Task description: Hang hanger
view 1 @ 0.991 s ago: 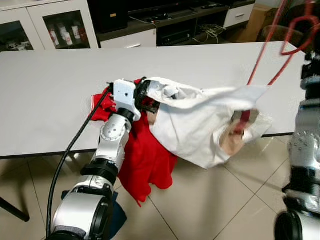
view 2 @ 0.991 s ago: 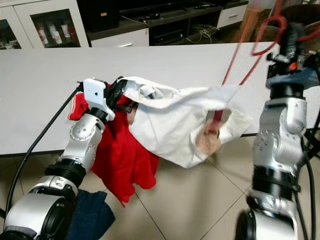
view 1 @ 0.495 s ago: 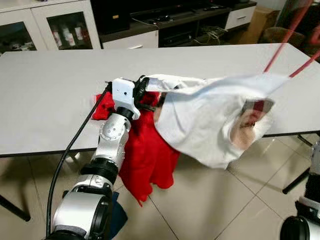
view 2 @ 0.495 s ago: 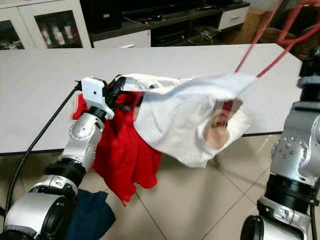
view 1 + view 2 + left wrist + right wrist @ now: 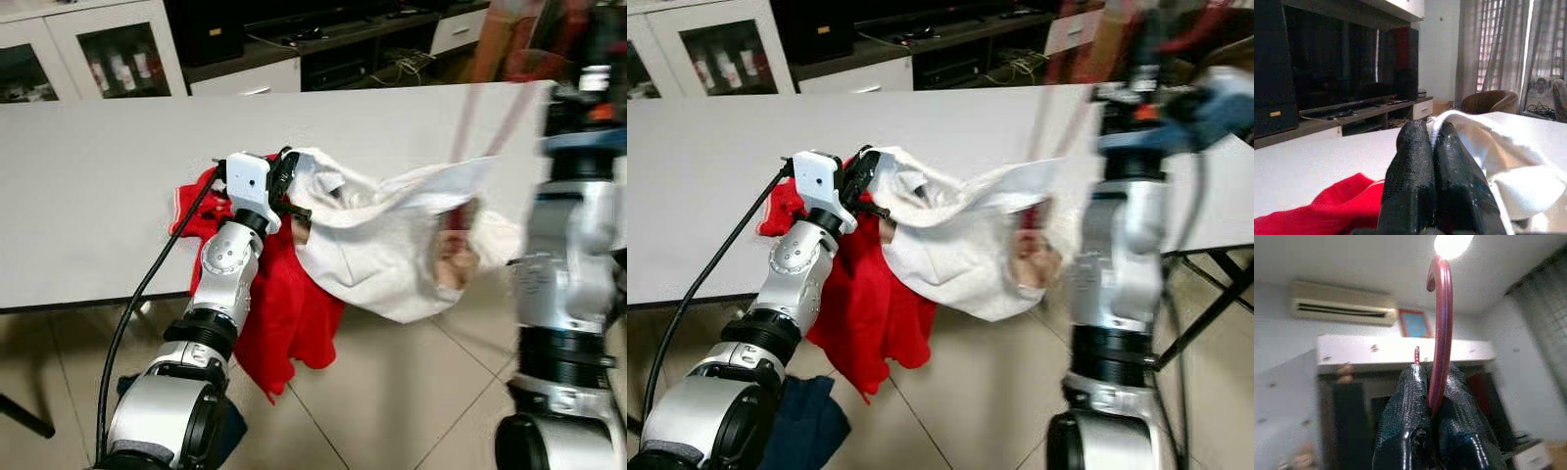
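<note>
Gripping hanger (image 5: 1439, 328), right hand (image 5: 1431, 404) closed.

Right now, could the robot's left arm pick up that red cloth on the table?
Probably not yet: the left gripper lies right beside the red cloth, but its jaws are shut on the white garment.

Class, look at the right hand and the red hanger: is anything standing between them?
No. The right hand is already shut on the red hanger just below its hook. The left hand pinches the white shirt's edge over the table.
</note>
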{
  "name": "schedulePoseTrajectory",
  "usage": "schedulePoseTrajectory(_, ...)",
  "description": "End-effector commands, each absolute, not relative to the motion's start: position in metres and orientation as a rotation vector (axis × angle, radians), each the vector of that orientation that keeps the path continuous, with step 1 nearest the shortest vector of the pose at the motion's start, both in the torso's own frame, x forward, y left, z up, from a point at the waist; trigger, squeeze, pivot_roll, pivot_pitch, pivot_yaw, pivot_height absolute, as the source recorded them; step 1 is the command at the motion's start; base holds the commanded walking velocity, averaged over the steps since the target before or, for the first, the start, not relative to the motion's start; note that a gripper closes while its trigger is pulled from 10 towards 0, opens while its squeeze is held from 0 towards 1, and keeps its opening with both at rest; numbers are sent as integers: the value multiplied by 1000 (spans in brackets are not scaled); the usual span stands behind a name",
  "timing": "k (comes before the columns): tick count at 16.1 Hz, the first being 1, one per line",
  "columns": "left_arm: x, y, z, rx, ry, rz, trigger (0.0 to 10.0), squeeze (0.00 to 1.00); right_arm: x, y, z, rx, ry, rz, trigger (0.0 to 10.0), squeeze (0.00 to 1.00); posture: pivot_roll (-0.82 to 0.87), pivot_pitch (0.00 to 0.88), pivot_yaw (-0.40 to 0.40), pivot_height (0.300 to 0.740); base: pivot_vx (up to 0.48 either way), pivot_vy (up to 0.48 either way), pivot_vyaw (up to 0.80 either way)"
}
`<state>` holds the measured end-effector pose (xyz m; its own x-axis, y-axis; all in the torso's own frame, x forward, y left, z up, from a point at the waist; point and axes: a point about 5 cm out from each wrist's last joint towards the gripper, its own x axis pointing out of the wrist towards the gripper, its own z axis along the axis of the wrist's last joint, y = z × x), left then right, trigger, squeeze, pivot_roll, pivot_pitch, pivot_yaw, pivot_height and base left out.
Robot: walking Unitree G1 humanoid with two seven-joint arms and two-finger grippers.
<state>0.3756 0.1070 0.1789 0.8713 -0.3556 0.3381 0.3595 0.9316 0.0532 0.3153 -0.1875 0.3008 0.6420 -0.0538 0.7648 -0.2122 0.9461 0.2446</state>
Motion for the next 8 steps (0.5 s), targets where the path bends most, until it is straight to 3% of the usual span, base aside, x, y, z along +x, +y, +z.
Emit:
schedulePoseTrajectory(1,373,106,178,-12,-364,-383,0,0,317,-184,309,373,-902,113,0,0,-6,26,5,740,0,0,0)
schedulePoseTrajectory(3,371,104,174,-15,-354,-389,0,0,324,-182,313,443,-910,81,0,0,-8,26,6,740,0,0,0)
schedulePoseTrajectory(5,370,98,172,-20,-351,-407,0,0,336,-176,307,343,-882,7,0,0,-8,27,4,740,0,0,0)
schedulePoseTrajectory(8,369,93,176,-30,-368,-421,0,0,337,-152,281,147,-816,43,0,0,-1,26,-1,740,0,0,0)
